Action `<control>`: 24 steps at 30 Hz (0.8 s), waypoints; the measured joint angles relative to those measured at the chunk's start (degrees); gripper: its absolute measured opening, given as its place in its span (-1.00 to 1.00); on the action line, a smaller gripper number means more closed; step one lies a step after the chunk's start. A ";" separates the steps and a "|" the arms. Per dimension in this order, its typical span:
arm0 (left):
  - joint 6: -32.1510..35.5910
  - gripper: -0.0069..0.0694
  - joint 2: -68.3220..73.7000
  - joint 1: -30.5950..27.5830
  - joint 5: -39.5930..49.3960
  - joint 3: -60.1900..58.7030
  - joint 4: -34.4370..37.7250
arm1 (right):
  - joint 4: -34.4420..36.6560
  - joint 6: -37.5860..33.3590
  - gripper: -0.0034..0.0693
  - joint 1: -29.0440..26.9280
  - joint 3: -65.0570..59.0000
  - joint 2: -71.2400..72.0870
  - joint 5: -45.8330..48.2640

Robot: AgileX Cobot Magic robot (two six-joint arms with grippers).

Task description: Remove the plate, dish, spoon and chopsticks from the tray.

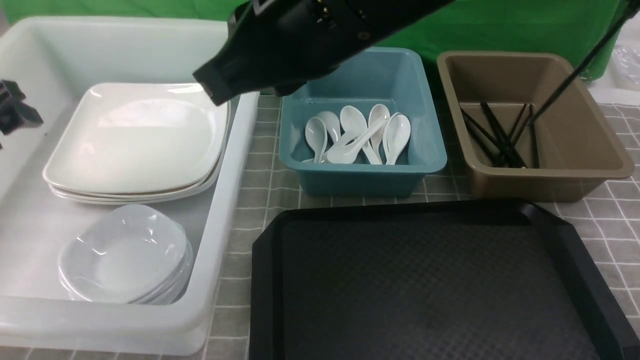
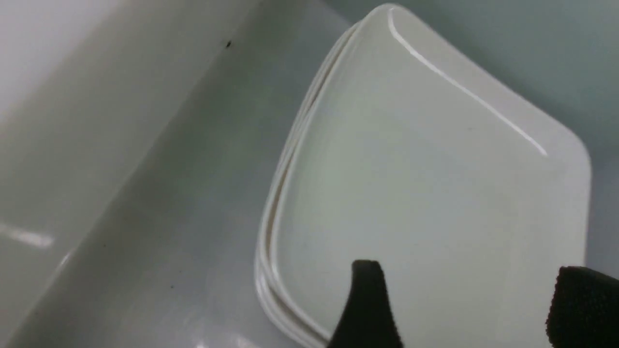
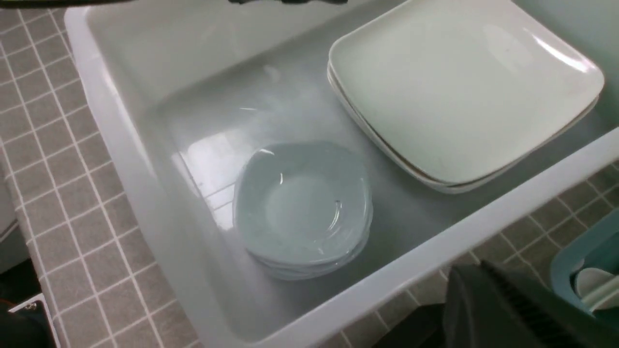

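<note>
When scanning clockwise, count one tray (image 1: 265, 280) at six o'clock, three stacked plates (image 1: 135, 135) in white bin (image 1: 235, 165) at nine beside wide-spread left tool (image 2: 466, 280), about six spoons (image 1: 355, 132) in blue bin (image 1: 360, 172) at twelve, a tangle of chopsticks (image 1: 500, 135) in brown bin (image 1: 550, 185) at two; note right tool (image 1: 215, 87) shut at eleven.

A bulky matte-black casing was seen on the right arm (image 1: 300, 45), tapered to a blunt, squared end, with a small round screw (image 1: 365, 35) picked out. On the left gripper (image 2: 471, 309), black rough-textured fingers (image 2: 366, 309) were shown.
</note>
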State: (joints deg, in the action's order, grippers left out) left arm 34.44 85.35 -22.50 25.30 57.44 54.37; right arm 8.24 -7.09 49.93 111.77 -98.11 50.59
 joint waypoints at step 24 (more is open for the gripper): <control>2.17 -0.82 -30.21 39.20 10.17 -5.42 -10.39 | -33.78 22.67 -0.82 0.00 -21.52 51.82 12.42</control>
State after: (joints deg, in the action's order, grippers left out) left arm 36.60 55.14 16.70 35.47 52.02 43.98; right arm -25.54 15.58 49.93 90.25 -46.29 63.01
